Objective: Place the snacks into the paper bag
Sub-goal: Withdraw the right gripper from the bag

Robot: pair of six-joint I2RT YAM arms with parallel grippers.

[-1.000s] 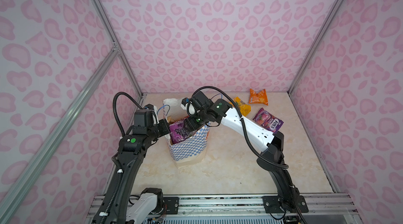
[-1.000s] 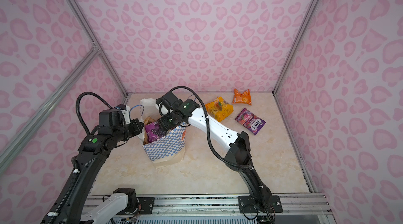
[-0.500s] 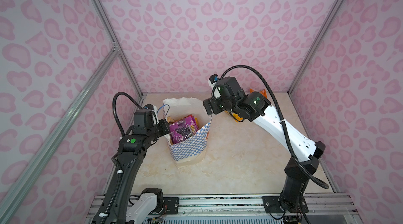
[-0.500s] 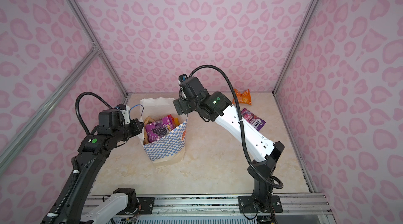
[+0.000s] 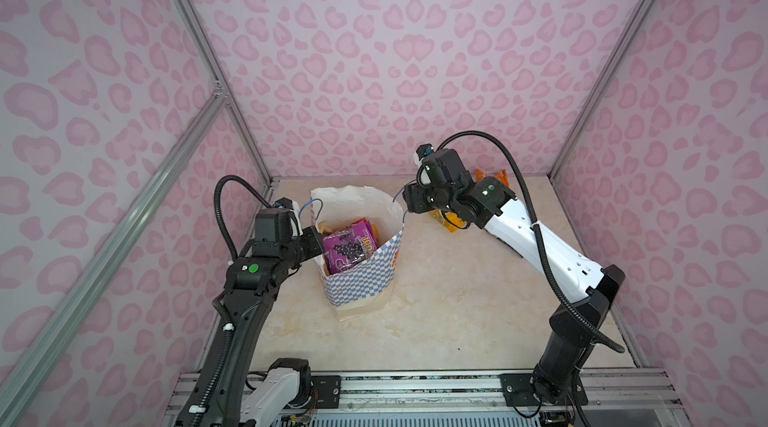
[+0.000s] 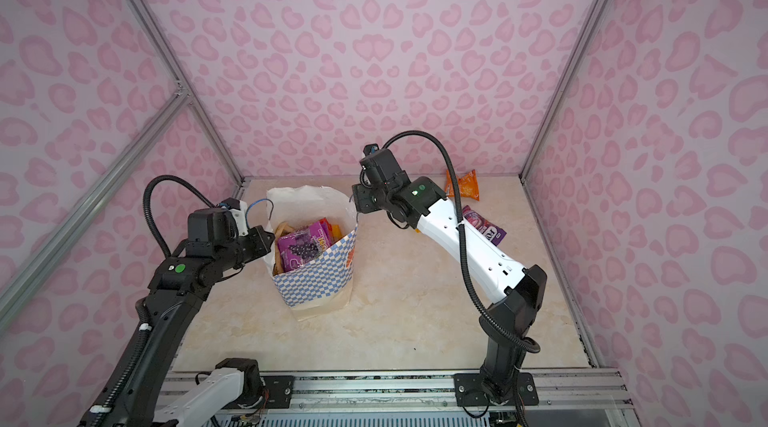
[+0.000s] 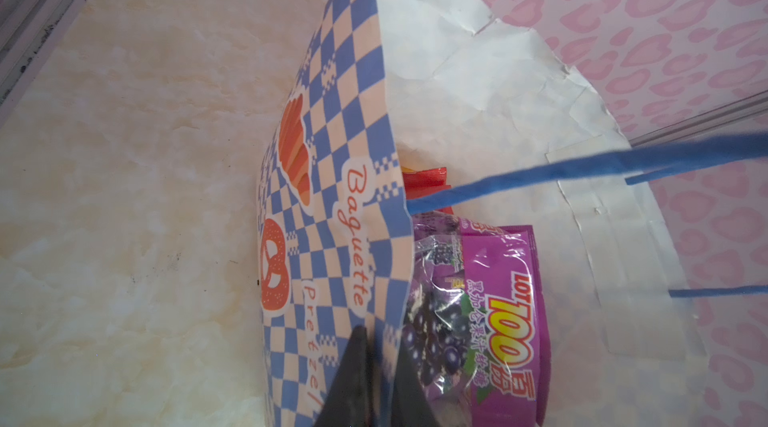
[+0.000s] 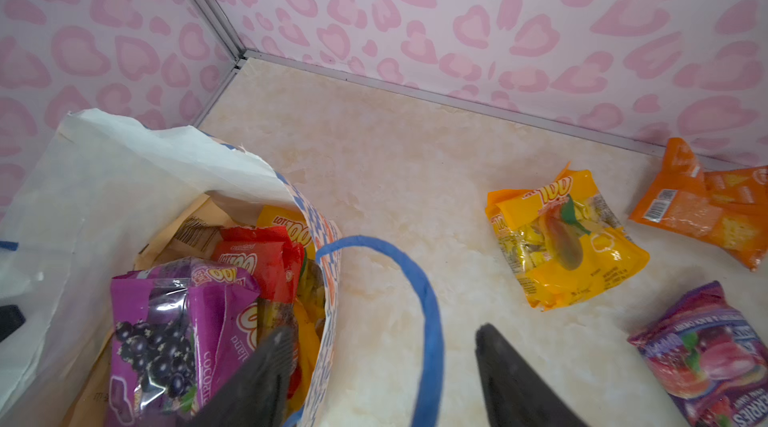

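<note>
Marble tabletop (image 5: 457, 300) bears three loose snacks (image 8: 565, 238); left gripper (image 7: 380, 333) clamps paper bag (image 5: 361, 283); right gripper (image 8: 383, 329) apart by handle (image 8: 430, 312).

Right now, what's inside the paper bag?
Inside the paper bag: a purple packet on top, a red packet and a yellow packet beside it, plus a pale packet with a barcode. Anything beneath them is covered.

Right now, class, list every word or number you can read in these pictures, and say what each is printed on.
"Baguette": paper bag, checkered side.
"Pretzel": same bag.
"LOT 100": purple packet inside it; Chinese print beside it, unsure.
"LOT 100": loose yellow packet.
"ERRIES", start cut off: loose berry packet.
Orange packet: barcode; print too small to read.
</note>
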